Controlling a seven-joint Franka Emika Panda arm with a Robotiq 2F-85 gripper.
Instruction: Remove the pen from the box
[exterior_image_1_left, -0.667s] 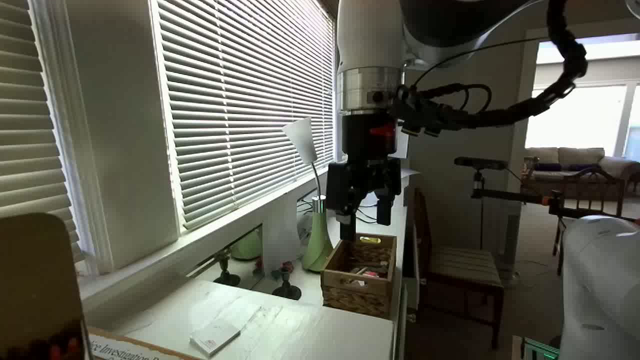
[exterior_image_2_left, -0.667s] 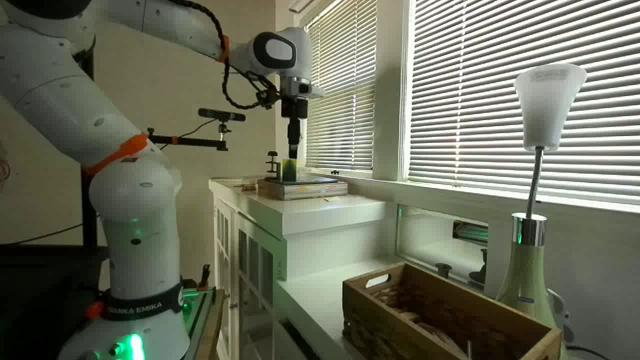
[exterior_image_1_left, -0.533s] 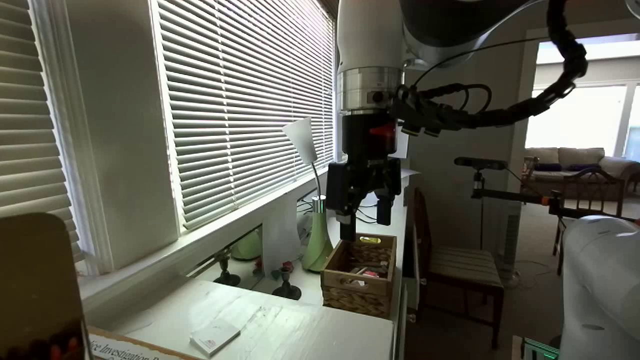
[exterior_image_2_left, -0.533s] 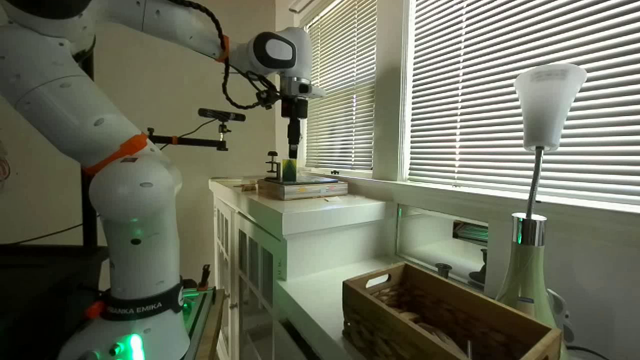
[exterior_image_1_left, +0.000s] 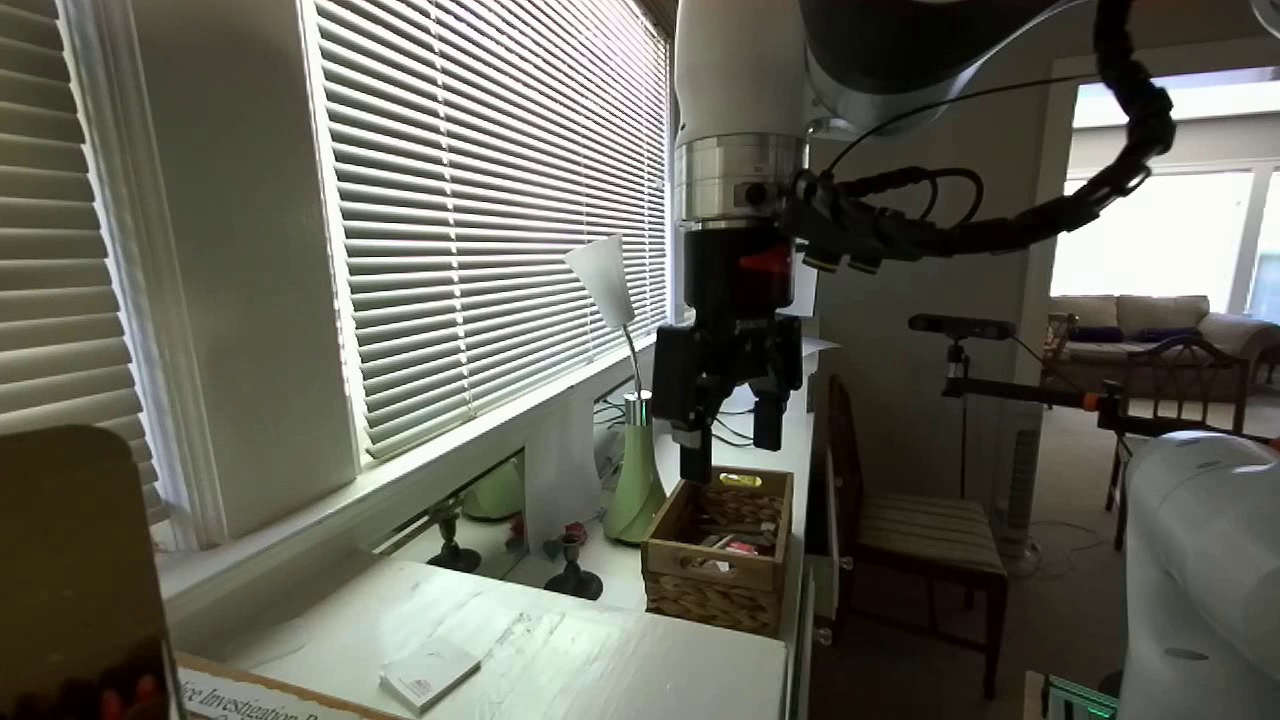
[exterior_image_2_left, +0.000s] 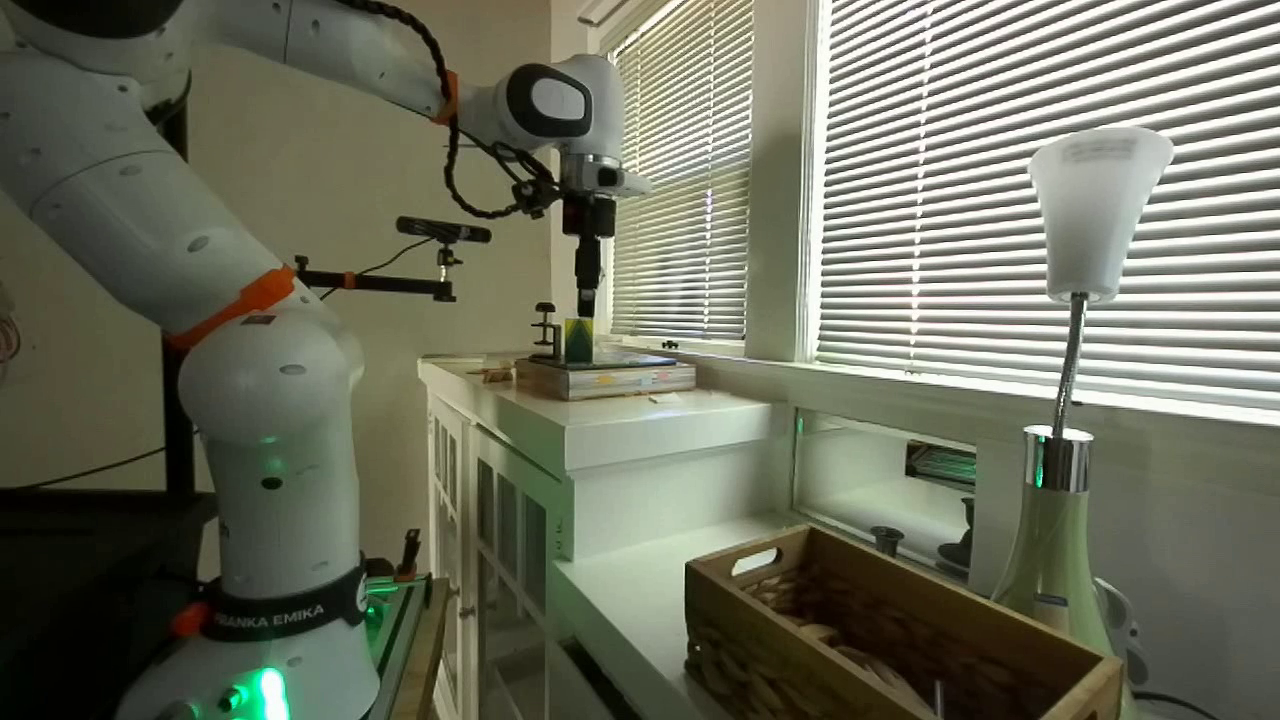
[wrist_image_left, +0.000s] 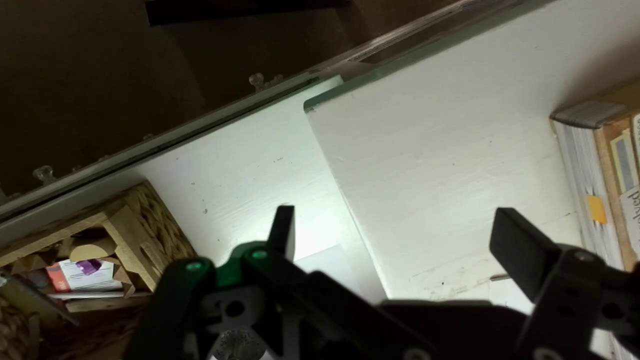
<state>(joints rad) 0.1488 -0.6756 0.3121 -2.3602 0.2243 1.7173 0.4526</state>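
White cabinet top (wrist_image_left: 425, 160) spans mid-frame, wrist view; box (wrist_image_left: 131, 245) sits lower left; gripper (wrist_image_left: 397, 231) spread, holding nothing, presumably readied for grasping.

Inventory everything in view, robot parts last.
blinds: at least 2, white, above the counter
counter: 1, white, two-level, below the blinds
box: 1, brown, lower level
pen-like rods: at least 2, grey and white, in the box
card: 1, red and white, in the box
lamp: 1, green and white, beside the box
candle holder: 1, dark, near the lamp
notepad: 1, white, upper level
book: 1, brown, upper level
clamp: 1, black, by the book
chairs: at least 2, brown, past the counter
sofa: 1, beige, background
camera: 1 per exterior view, black, on a boom
gripper: 1, black, open, above the counter
arm: 1, mostly white, beside the counter
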